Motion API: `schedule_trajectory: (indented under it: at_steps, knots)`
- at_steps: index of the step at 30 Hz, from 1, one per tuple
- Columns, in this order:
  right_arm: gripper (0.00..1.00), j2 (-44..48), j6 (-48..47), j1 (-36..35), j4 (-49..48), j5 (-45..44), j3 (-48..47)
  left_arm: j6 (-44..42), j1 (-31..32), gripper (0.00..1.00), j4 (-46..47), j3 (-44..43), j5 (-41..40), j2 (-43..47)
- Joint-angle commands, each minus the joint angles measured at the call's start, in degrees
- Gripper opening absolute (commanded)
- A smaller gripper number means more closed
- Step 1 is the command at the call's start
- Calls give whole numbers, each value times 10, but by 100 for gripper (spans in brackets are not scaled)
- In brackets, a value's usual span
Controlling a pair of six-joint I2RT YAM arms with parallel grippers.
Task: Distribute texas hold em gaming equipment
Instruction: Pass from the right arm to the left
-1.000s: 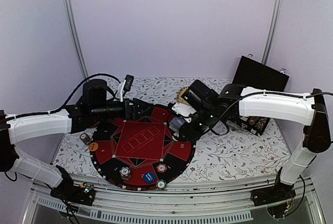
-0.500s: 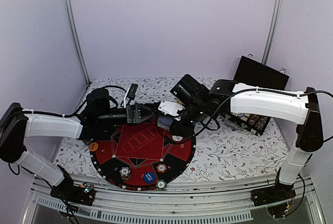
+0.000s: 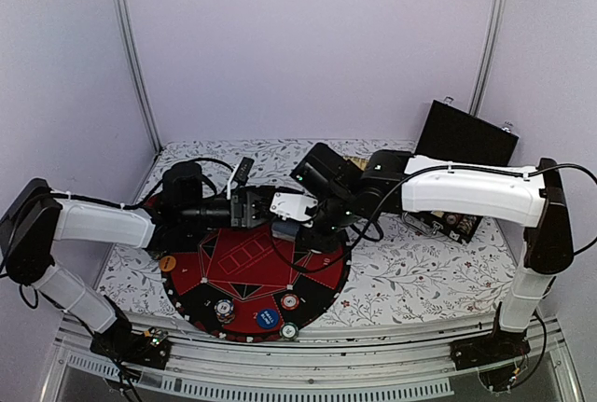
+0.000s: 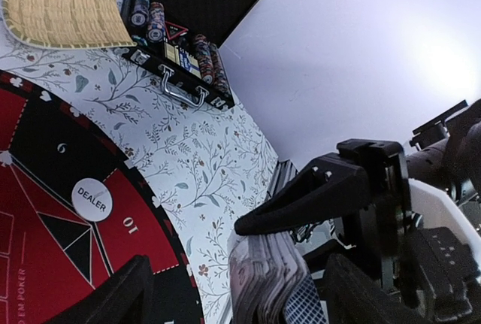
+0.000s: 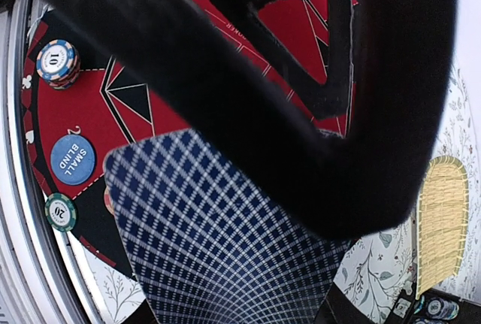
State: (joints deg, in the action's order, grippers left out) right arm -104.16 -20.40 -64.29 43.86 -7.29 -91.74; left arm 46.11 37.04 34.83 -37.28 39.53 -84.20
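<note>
My right gripper (image 3: 297, 220) is shut on a deck of playing cards (image 4: 267, 279) with blue-checked backs (image 5: 218, 241), held over the far right part of the round red and black poker mat (image 3: 252, 267). My left gripper (image 3: 266, 208) faces it, open, its two fingers standing either side of the deck without touching it. On the mat lie a white dealer button (image 4: 92, 199), a blue small-blind button (image 3: 268, 318) and chips (image 3: 225, 309) near the front edge. An orange button (image 3: 167, 262) sits at the mat's left.
An open black case (image 3: 452, 215) with rows of chips (image 4: 180, 46) stands at the right back. An oval straw tray (image 4: 60, 12) lies behind the mat. The floral tablecloth (image 3: 420, 271) stretches to the right of the mat.
The right arm has carried the deck leftward. The left gripper has swung right to meet it, so the deck now sits between its open fingers.
</note>
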Motion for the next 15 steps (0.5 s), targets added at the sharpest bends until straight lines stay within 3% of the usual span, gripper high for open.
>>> schedule_trajectory:
  at_steps: [1, 5, 9, 11, 15]
  knots:
    - [45, -11, -13, -9, -4, -25, -28, -28, 9, 79, -5, -19, 25, -22]
    - [45, -16, -18, -12, -3, -41, -31, -50, 24, 75, -28, -28, 23, -32]
    - [44, -21, -24, -17, -8, -50, -32, -54, 32, 59, -26, -34, 34, -42]
    - [44, -20, -25, -17, -12, -59, -30, -57, 35, 46, -25, -35, 48, -45]
    - [43, -13, -27, -16, -26, -87, -21, -64, 39, 0, -13, -24, 67, -33]
